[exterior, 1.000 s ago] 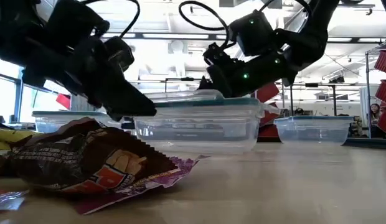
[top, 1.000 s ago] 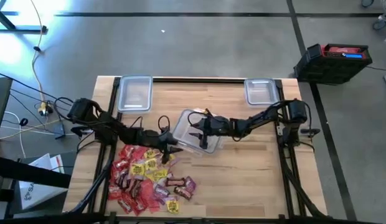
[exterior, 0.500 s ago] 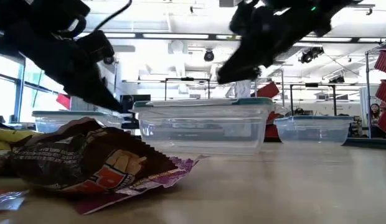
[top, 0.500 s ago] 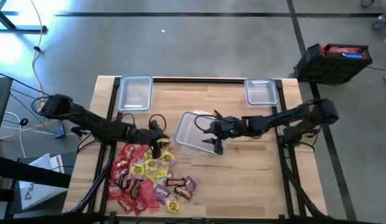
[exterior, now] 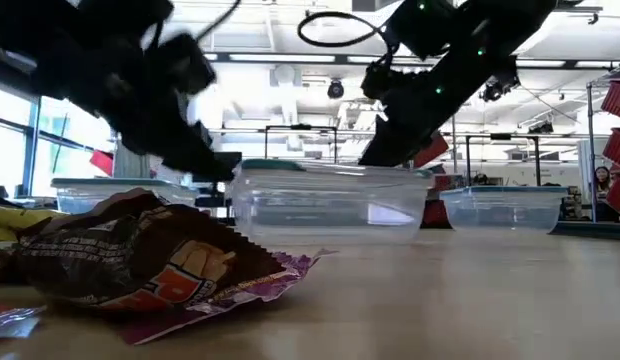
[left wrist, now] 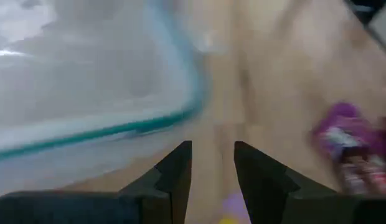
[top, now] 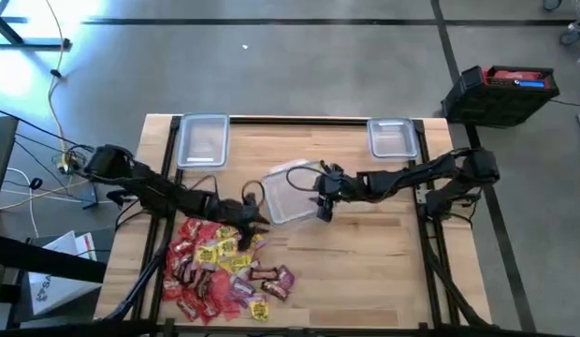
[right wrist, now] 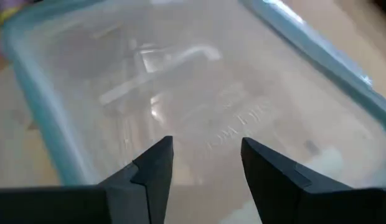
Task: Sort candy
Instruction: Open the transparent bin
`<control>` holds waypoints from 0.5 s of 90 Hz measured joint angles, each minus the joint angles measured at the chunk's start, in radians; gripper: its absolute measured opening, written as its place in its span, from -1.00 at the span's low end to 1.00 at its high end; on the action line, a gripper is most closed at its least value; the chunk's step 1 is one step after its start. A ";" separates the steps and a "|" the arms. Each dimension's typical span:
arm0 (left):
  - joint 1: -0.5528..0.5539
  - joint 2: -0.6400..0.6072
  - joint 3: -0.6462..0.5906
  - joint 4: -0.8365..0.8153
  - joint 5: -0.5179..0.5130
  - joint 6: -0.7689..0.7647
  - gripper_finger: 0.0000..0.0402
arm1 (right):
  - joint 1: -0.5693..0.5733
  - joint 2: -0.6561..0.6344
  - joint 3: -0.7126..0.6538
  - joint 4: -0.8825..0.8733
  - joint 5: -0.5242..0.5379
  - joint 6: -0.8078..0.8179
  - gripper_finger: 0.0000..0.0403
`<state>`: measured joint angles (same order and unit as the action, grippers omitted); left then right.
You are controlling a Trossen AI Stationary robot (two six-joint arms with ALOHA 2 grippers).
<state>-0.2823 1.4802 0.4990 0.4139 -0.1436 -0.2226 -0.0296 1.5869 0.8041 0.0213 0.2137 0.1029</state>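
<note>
The candy (top: 220,267) lies in a loose pile of red, yellow, purple and brown packets at the table's near left; a brown packet (exterior: 140,260) fills the low view's front. A clear container (top: 290,192) with a teal rim stands at mid-table. My left gripper (top: 256,217) is open, low between the pile and the container's near left corner, with nothing between its fingers (left wrist: 180,171). A purple packet (left wrist: 342,140) lies beside it. My right gripper (top: 322,204) is open at the container's right side, its fingers (right wrist: 155,165) over the rim and the hollow. My right gripper hovers at the container's right rim (right wrist: 50,143), fingers slanting down from the table's right. Whether a finger touches the rim or wall, I cannot tell. My left gripper touches nothing.
Two more clear containers stand at the far edge, one at the far left (top: 201,140) and one at the far right (top: 393,138). Bare wood (top: 365,262) spreads over the table's near right. Black frame rails run along the table's sides.
My right gripper has drawn back from over the container toward the table's right, ending at its right rim. My left gripper pulled toward the left, then came back toward the container. The container has turned a little and slid slightly on the table.
</note>
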 joint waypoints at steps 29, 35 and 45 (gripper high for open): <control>-0.054 -0.164 -0.001 -0.471 -0.282 -0.106 -0.47 | 0.019 -0.003 -0.001 0.213 0.008 -0.020 -0.19; 0.006 -0.197 -0.037 -0.433 -0.280 -0.106 -0.47 | 0.024 0.031 -0.001 0.286 0.025 -0.005 -0.19; 0.129 -0.201 -0.097 -0.325 -0.198 -0.048 -0.47 | 0.025 0.122 -0.001 0.435 0.040 0.032 -0.19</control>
<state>-0.1531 1.2794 0.4017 0.0889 -0.3413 -0.2707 -0.0046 1.7089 0.8028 0.4566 0.2542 0.1350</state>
